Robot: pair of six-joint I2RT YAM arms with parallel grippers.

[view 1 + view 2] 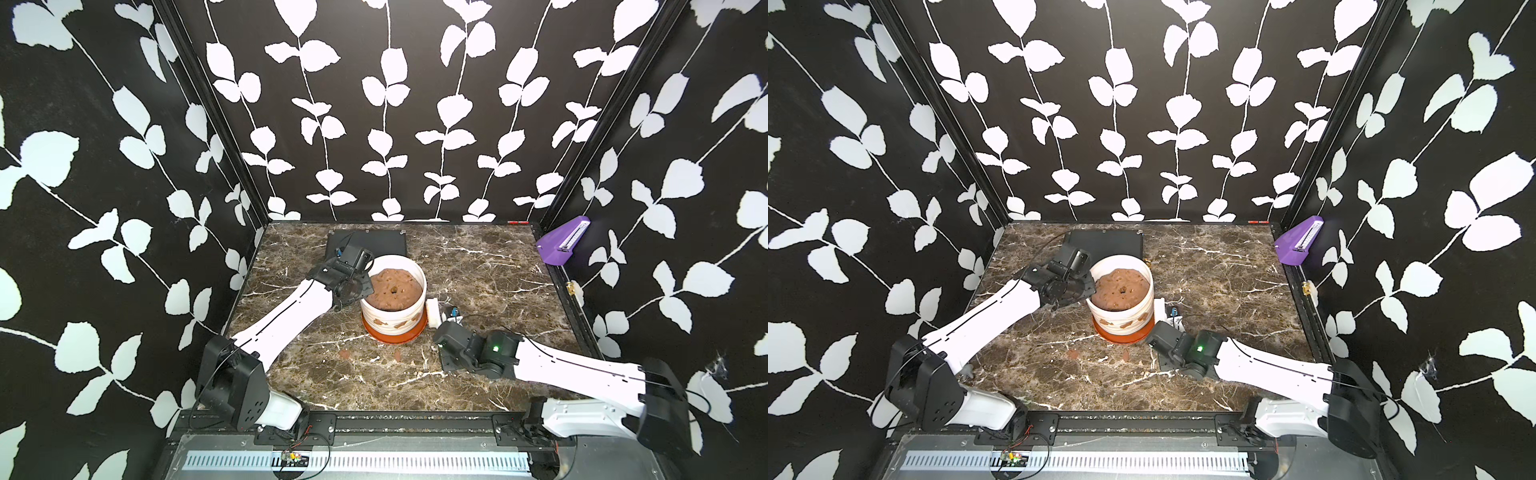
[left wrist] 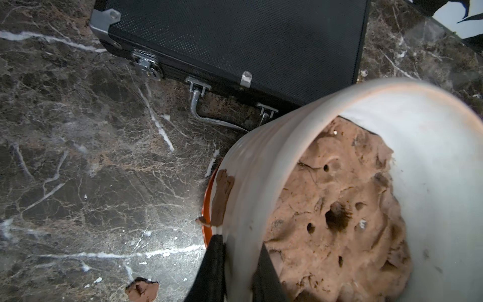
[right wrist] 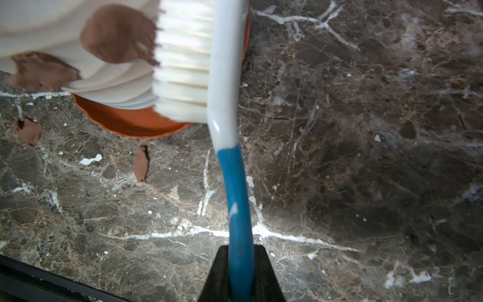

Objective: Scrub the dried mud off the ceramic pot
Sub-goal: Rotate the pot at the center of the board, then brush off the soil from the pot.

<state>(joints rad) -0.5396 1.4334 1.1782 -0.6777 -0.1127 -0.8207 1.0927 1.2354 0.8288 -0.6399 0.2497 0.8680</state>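
The white ribbed ceramic pot (image 1: pixel 415 309) (image 1: pixel 1121 316) stands mid-table on an orange saucer (image 1: pixel 395 337). Dried mud (image 3: pixel 117 34) blotches its side, and a smear (image 2: pixel 223 198) shows in the left wrist view. My left gripper (image 2: pixel 239 241) (image 1: pixel 368 286) pinches the pot's left rim, one finger inside and one outside. My right gripper (image 3: pixel 241 248) (image 1: pixel 446 322) is shut on the blue handle of a scrub brush (image 3: pixel 235 170). The brush's white bristles (image 3: pixel 183 65) press the pot's lower right side beside a mud blotch.
Lumpy brown soil (image 1: pixel 392 289) with a central hole fills the pot. A flat black case (image 1: pixel 365 245) lies just behind it. Loose mud bits (image 1: pixel 345 354) (image 3: pixel 141 163) lie on the marble in front. A purple device (image 1: pixel 563 245) hangs on the right wall.
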